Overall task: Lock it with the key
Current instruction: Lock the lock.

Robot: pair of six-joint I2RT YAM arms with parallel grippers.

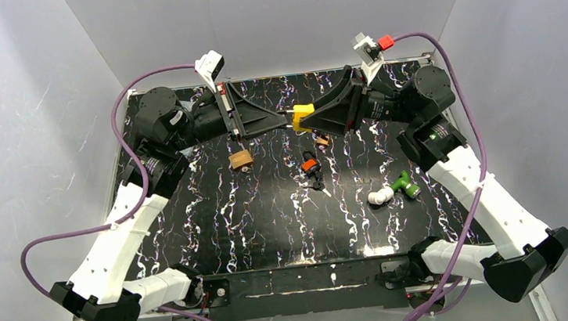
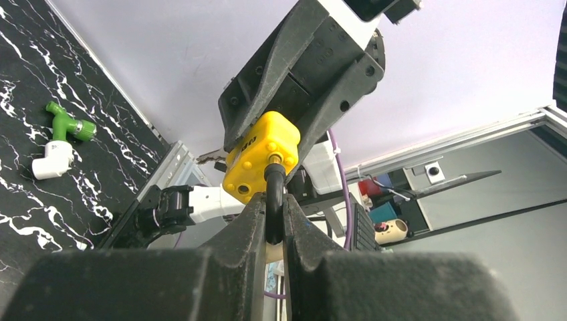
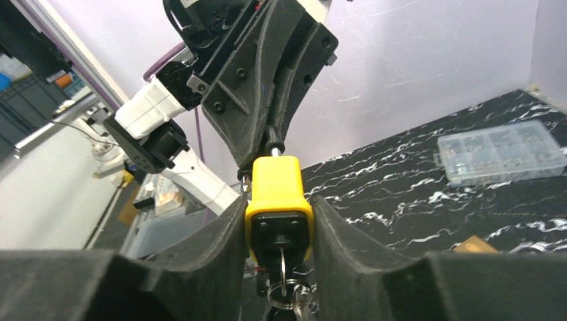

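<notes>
two grippers share one lock in the air. the left gripper (image 2: 273, 204) is clamped hard on the black shackle (image 2: 273, 180), its fingers pinching the bar from both sides. the right gripper (image 3: 279, 207) has its fingers pressed against the two flat sides of the yellow padlock (image 3: 277, 179), so the body sits squeezed between them with the shackle end pointing away toward the left arm. whether the shackle is pushed home cannot be told. a key (image 3: 282, 257) sits in the black underside of the body, and a key ring (image 3: 286, 293) hangs below it between the right fingers. one yellow face, seen from the left wrist, carries dark lettering, but a finger of the right gripper covers most of it and it cannot be read.

from above, the padlock hangs over the bench (image 1: 272, 232) near the middle of its far edge, the arms reaching in from the left and right sides. just nearer than the lock a small brass-coloured piece (image 1: 321, 139) lies on the black, white-veined top. a larger brass padlock (image 1: 241, 159) lies left of it. a red and black object (image 1: 311, 167) lies near the bench's middle, too small to make out. toward the right edge a white pipe elbow (image 1: 381, 196) and a green fitting (image 1: 405, 185) lie just beside each other. the right wrist view shows a clear compartment box (image 3: 498, 152) flat on the bench.
</notes>
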